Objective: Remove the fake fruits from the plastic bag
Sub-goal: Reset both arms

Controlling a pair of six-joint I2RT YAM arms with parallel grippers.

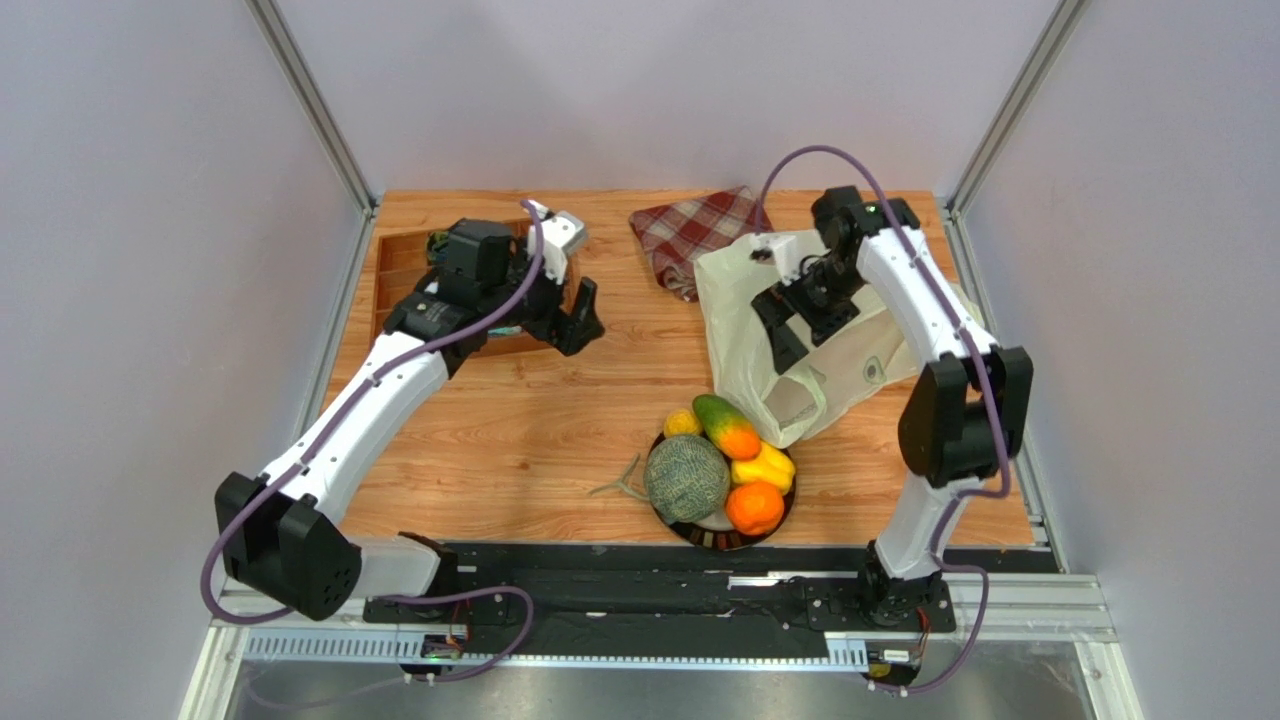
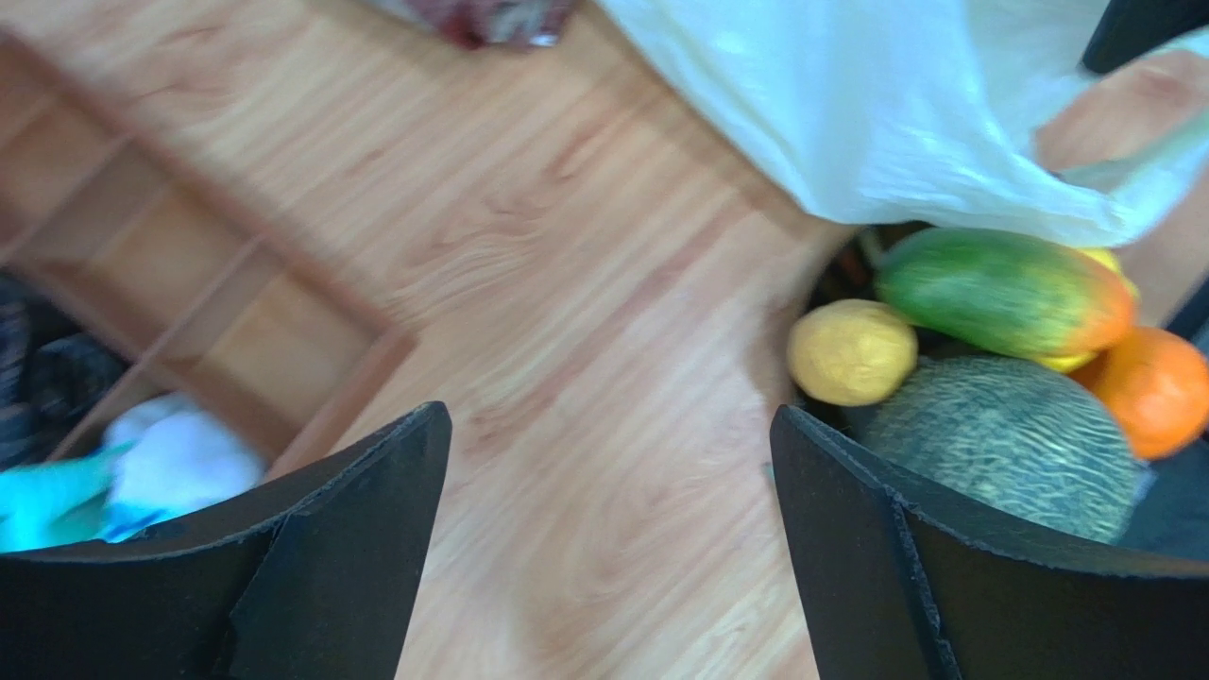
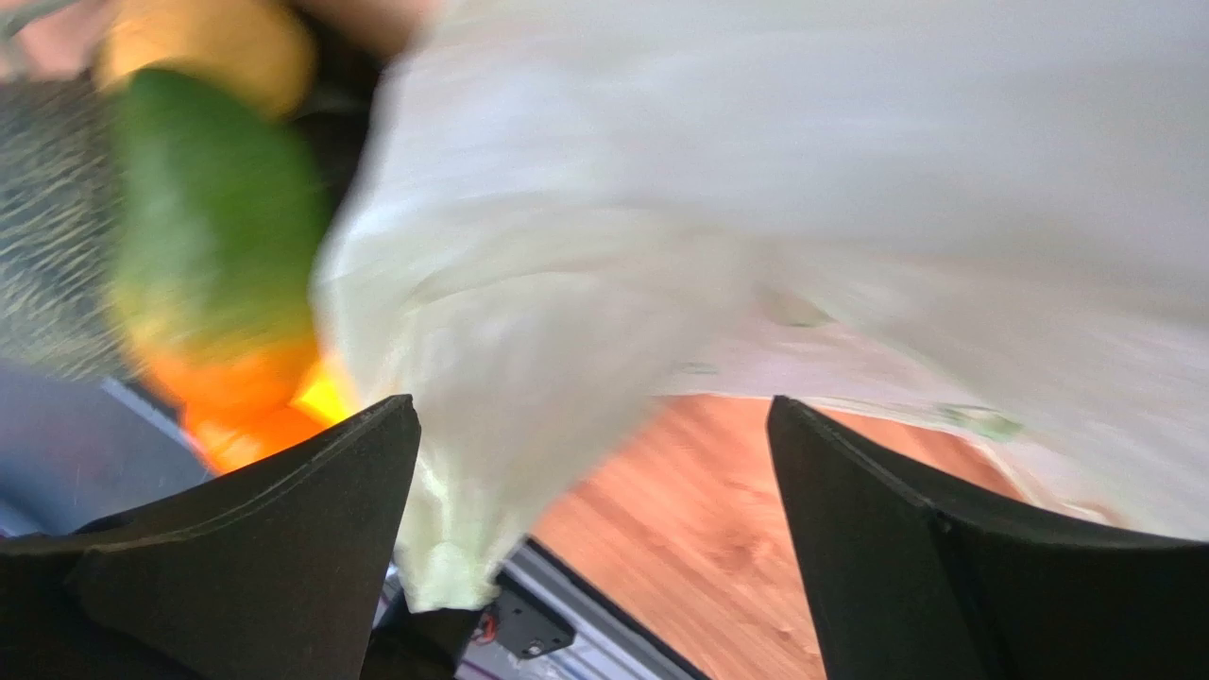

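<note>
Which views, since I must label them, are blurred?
Top external: sharp, evenly lit. Left wrist: slight motion blur, mango and melon readable. Right wrist: heavy blur; the plastic bag is smeared, the mango a green smudge.

You have no text, label, brand or number here that can be read in any view. The plastic bag point(image 1: 864, 393) carries a small green print point(image 3: 979, 421), too blurred and small for you to make out.

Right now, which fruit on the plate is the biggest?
The netted grey-green melon, leftmost in the pile; the mango, orange, yellow pepper and small citrus are smooth and clearly smaller.
</note>
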